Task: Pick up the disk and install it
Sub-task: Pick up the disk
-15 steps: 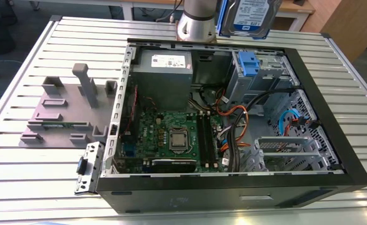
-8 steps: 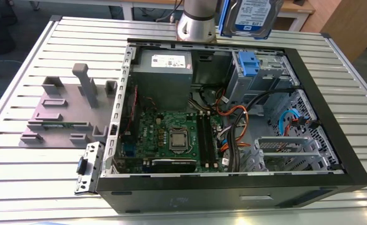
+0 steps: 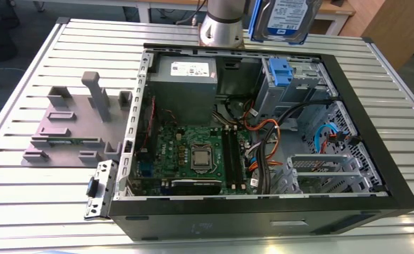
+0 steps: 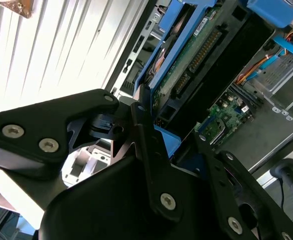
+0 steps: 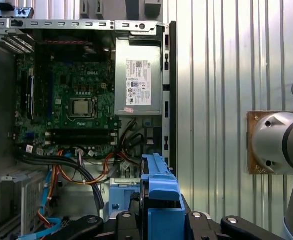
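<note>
Disk [image 3: 286, 18] in the exterior view hangs in the air with its label toward the camera. It is clear of the slatted worktop [image 3: 44, 201], above the far edge of the open computer case [image 3: 228, 222] and just beside the arm's silver column [image 3: 225, 21]. Lower down, inside the case, are a small blue latch piece [image 3: 281, 70] and the grey power supply [image 3: 184, 79]. A grey fixture [image 3: 80, 124] lies on the worktop at the exterior view's left. In the second wrist view the gripper [image 4: 172, 142] is clamped on the disk [image 4: 186, 60]. Its black fingers [image 4: 144, 135] press the blue bracket from both sides, the drive's green circuit board faces the camera, and the case's interior lies beyond the gripper. In the first wrist view the gripper [image 5: 161, 222] grasps the disk [image 5: 159, 182] by the blue bracket, seen edge-on. Beyond the gripper the case lies open, showing the motherboard [image 5: 71, 100] and the power supply [image 5: 139, 85]. The arm's base [image 5: 279, 142] sits well off to the gripper's side on the worktop [image 5: 211, 75].
</note>
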Controlling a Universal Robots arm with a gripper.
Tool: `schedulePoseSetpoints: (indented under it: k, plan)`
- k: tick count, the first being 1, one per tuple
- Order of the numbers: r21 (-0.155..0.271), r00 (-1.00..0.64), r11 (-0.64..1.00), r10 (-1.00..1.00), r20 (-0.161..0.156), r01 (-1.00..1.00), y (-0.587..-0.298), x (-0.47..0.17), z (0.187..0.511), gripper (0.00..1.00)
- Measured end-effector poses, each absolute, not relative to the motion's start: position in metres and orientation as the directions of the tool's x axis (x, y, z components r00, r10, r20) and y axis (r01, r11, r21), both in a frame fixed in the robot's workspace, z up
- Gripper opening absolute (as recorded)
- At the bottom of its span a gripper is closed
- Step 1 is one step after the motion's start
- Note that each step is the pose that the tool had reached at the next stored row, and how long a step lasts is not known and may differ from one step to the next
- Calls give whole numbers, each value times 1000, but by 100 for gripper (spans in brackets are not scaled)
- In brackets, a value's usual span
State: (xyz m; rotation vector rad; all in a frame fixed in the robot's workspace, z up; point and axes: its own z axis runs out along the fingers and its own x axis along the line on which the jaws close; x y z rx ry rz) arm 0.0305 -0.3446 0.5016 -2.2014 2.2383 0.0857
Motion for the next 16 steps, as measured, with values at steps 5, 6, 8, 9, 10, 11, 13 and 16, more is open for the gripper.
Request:
schedulePoseSetpoints:
  k: [5, 6, 8, 9, 10, 11, 13, 16]
  plan:
    - [38, -17, 16, -999, -39, -999, -345, 33, 502, 37]
    - [38, -17, 16, -999, -39, -999, -345, 33, 502, 37]
    - [38, -17, 16, -999, -39, -999, -345, 34, 502, 37]
    - [38, -17, 16, -999, -39, -999, -345, 35, 502, 37]
    - [38, -17, 16, -999, -39, -999, -345, 35, 502, 37]
    - [38, -17, 16, -999, -39, -999, -345, 36, 502, 37]
    - [38, -17, 16, -999, -39, -999, -345, 37, 502, 37]
    - [38, -17, 16, -999, -39, -999, -345, 38, 502, 37]
